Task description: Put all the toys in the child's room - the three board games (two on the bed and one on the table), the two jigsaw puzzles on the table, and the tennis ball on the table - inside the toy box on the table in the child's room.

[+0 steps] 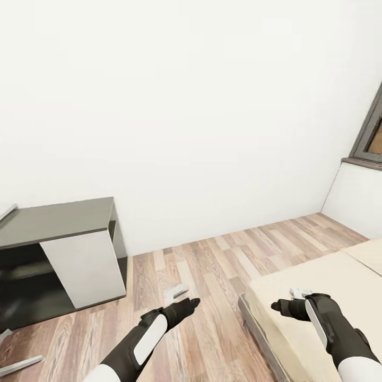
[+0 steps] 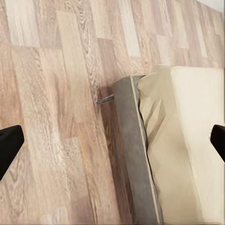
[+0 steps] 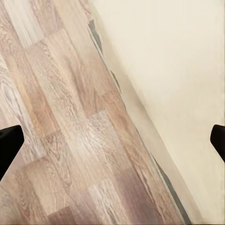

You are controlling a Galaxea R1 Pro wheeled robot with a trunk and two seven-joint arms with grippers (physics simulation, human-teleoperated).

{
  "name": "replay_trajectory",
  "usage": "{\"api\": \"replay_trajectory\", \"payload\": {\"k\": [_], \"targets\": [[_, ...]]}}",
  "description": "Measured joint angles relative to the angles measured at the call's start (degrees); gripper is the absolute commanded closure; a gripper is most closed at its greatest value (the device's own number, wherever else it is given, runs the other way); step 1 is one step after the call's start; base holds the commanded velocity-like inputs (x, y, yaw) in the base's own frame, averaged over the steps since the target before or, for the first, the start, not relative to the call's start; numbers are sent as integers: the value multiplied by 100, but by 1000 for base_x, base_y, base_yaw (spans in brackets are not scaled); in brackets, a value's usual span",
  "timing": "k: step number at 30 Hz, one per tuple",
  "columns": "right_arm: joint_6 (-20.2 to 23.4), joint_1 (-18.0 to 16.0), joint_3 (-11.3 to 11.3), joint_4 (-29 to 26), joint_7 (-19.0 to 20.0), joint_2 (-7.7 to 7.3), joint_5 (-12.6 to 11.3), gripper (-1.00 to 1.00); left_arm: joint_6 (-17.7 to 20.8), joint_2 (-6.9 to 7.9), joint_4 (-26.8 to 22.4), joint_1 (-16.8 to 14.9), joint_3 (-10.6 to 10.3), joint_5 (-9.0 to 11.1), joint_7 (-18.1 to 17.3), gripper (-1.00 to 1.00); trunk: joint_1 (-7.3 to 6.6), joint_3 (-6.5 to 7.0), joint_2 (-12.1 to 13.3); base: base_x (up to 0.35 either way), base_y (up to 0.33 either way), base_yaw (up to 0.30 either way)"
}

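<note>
The board games, jigsaw puzzles, tennis ball, toy box and table are out of view. A corner of the bed point(image 1: 318, 286), with a bare cream mattress on a grey base, fills the lower right. My left gripper point(image 1: 185, 300) hangs open over the wooden floor just left of that corner. My right gripper point(image 1: 289, 300) is open above the mattress edge, holding nothing. The left wrist view looks down on the bed corner point(image 2: 183, 140) between widely spread fingertips point(image 2: 9, 143). In the right wrist view the mattress edge point(image 3: 178, 70) runs diagonally beside the floor.
A low dark-topped cabinet point(image 1: 58, 220) with a white door stands against the white wall at the left. A grey flat piece point(image 1: 21, 365) lies on the floor near it. A window frame point(image 1: 371, 132) is at the far right. Floor stretches between cabinet and bed.
</note>
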Motion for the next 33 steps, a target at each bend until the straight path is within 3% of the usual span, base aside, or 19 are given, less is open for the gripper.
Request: {"api": "replay_trajectory", "payload": {"k": [33], "targets": [[-241, -1, -64, -55, -2, -124, -6, -100, -7, 4, 1, 4, -8, 17, 21, -100, 0, -97, 0, 0, 0, -244]]}}
